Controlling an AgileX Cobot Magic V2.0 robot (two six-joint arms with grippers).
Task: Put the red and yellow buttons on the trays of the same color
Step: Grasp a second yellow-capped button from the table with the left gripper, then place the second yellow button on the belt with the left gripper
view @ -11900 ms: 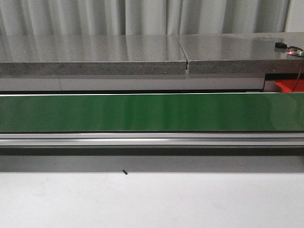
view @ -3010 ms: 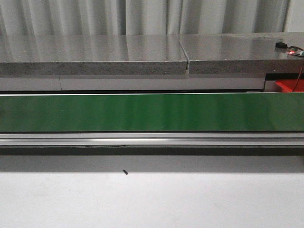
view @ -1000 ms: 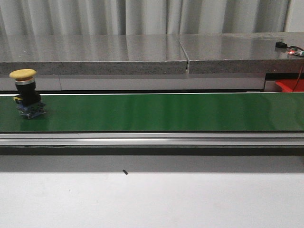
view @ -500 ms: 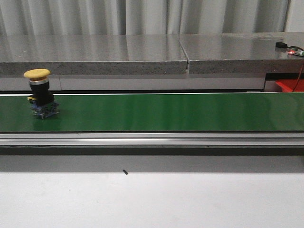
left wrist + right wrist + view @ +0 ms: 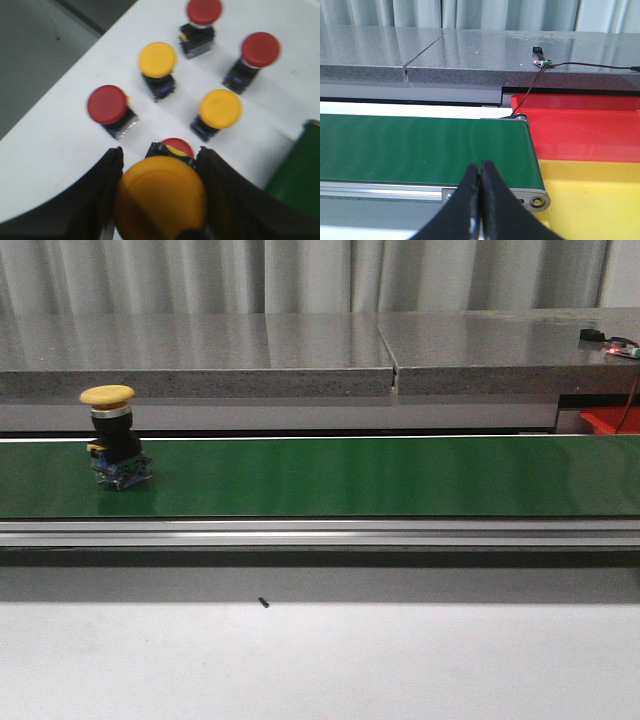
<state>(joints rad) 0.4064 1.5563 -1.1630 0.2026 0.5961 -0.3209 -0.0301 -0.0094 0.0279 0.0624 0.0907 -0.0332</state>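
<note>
Your left hand (image 5: 159, 200) pinches a yellow button (image 5: 160, 195) above the spare buttons on the tabletop (image 5: 55, 150); set it upright on the green belt (image 5: 350, 476), clear of the yellow one (image 5: 115, 438) riding there. Your right hand (image 5: 480, 200) is pressed together, beside the bare red tray (image 5: 580, 125) and yellow tray (image 5: 590, 200)

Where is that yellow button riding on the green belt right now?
In the front view, the yellow button stands upright near the left end of the green belt, in front of the grey stone ledge.
</note>
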